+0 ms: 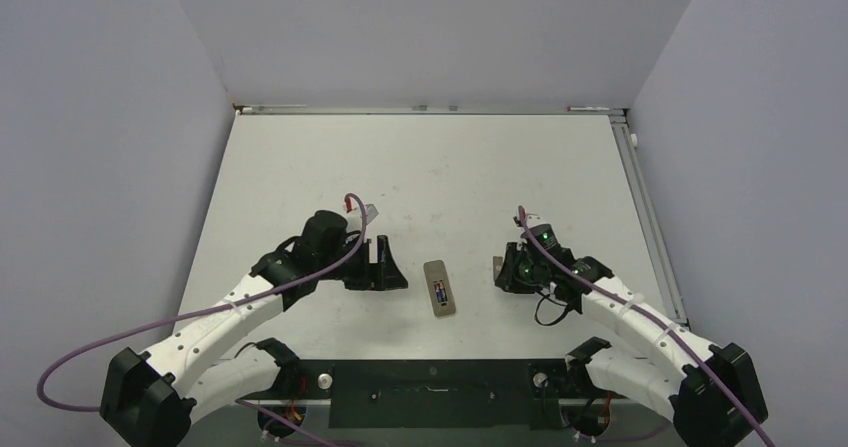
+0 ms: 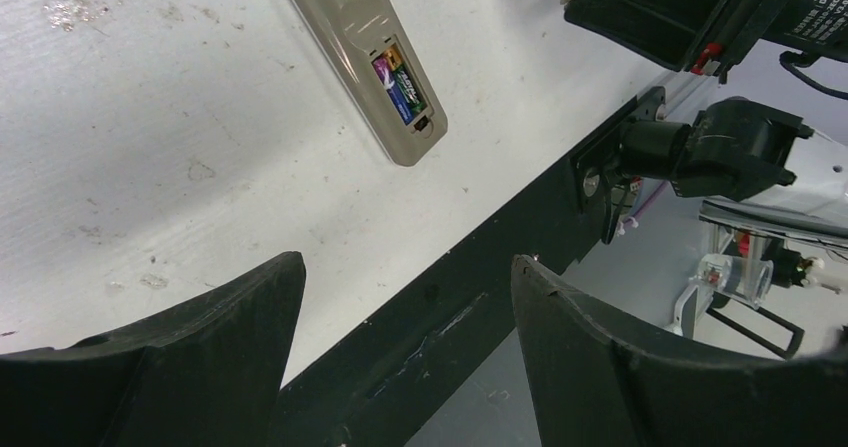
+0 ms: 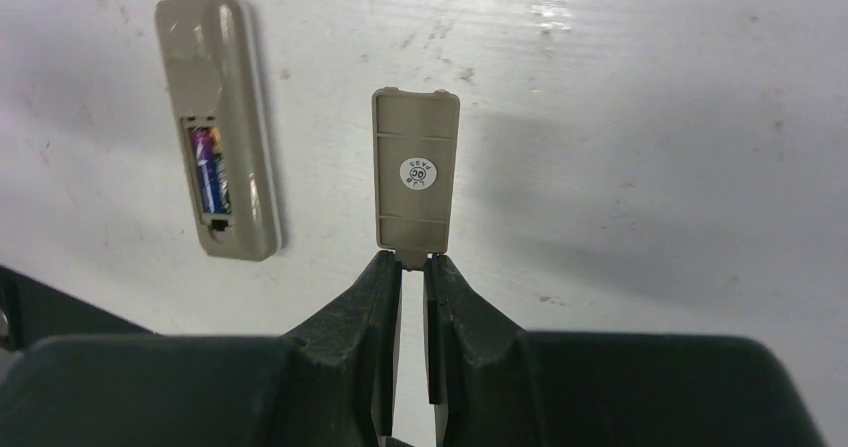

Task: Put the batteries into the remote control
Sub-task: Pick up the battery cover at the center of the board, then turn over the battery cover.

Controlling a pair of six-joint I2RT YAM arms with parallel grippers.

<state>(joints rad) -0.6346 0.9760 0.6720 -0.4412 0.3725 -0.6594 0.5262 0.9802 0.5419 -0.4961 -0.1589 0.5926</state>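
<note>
You lose the far end of the remote control (image 2: pixel 365 62) at the top edge of the left wrist view. The batteries (image 3: pixel 208 172) sit in plain view: one purple body reads clearly, and the second is beside it. From overhead they're too small to count. The lower end of the cover (image 3: pixel 417 172) is hidden between the fingers of the right gripper (image 3: pixel 412 262), and overhead you can't make it out.

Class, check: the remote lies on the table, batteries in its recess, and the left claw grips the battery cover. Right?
No: the right claw grips the battery cover, as the right wrist view shows. The remote lies on the table, batteries in its recess.
</note>
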